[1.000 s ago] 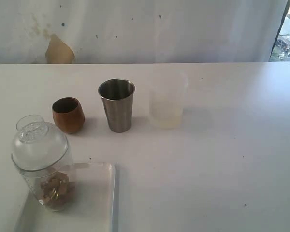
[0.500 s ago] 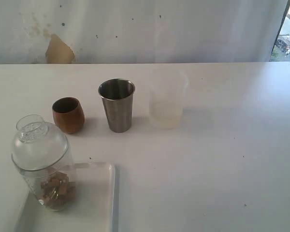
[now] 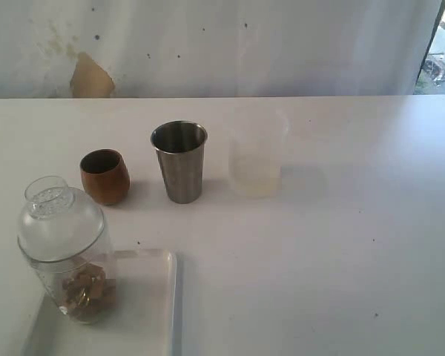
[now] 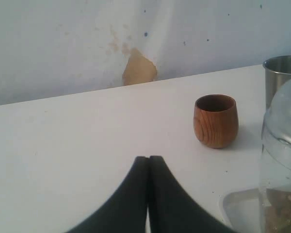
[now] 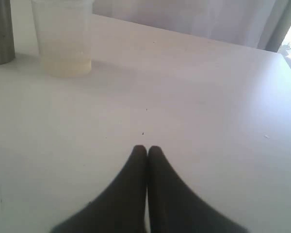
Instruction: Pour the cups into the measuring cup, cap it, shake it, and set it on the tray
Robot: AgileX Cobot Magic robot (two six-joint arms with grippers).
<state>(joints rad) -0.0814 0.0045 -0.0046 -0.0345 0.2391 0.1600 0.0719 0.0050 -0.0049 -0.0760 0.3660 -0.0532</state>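
Nothing has shifted in a second — capped measuring cup stands on tray. Closed and empty: left end effector, right end effector. I judge the task done; keep clear.

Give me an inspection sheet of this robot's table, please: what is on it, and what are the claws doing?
Surface: white table, a few dark specks.
Job's things: wooden cup and steel tumbler upright, apart; measuring cup with domed lid on and brown bits inside, standing on the tray.
Clutter: frosted beaker beside the steel tumbler.
Grippers: left claw and right claw both shut, holding nothing.
Cables: nothing seen.
Surroundings: pale wall with a brown patch; window sliver at the far right.
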